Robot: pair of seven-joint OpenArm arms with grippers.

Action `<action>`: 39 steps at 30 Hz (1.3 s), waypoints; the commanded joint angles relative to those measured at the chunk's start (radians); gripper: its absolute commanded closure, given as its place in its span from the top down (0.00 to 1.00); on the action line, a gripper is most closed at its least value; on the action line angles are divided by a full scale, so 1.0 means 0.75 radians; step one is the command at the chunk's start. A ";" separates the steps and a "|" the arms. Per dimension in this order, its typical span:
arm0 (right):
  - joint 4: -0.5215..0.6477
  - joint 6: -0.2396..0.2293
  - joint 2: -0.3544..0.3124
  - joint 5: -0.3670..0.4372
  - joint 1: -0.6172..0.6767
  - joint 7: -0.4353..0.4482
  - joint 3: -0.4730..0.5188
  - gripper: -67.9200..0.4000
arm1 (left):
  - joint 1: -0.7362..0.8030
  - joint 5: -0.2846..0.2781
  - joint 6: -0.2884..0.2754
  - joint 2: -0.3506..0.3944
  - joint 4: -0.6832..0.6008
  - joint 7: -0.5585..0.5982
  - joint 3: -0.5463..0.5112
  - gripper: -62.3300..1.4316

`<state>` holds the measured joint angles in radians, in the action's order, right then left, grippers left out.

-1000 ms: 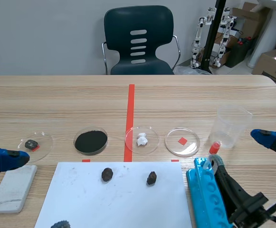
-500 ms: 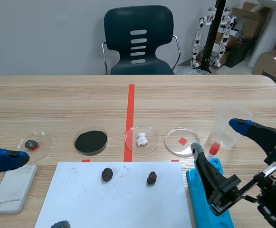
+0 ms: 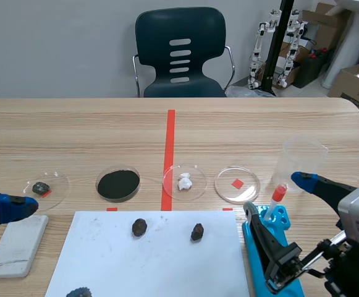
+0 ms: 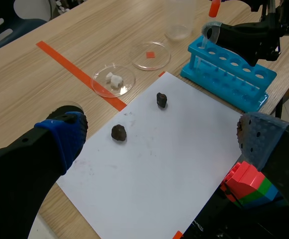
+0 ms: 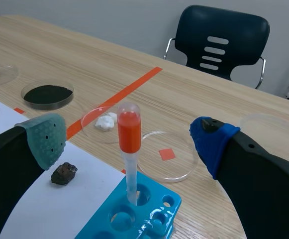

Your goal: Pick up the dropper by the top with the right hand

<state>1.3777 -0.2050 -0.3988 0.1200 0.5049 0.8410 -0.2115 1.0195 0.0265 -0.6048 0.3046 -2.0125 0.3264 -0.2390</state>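
At the table's near right edge a blue plastic test tube rack (image 5: 134, 221) is standing just beside a white paper sheet (image 3: 148, 260) that is carrying two rough dark rocks (image 3: 139, 227). The dropper (image 5: 129, 130) is standing upright in the rack's far end, a smooth orange-red bulb topping its clear stem. The right gripper (image 3: 274, 193) is straddling that bulb, fingers spread wide, open room on both sides, touching nothing. The left gripper (image 4: 162, 133) is hanging at the left edge, spread wide and empty. Farther off, four round clear petri dishes (image 3: 228, 176) are lying in a row, with a clear plastic beaker (image 3: 303, 162) to their right.
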 commanded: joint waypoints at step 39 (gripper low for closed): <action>0.016 0.025 -0.012 0.014 0.018 0.075 0.008 0.71 | 0.010 -0.014 -0.001 -0.006 -0.014 0.023 0.004 1.00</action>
<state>1.3781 -0.1871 -0.3992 0.1200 0.5297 0.8787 -0.2115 1.0195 0.0265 -0.6048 0.3046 -2.0125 0.3267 -0.2390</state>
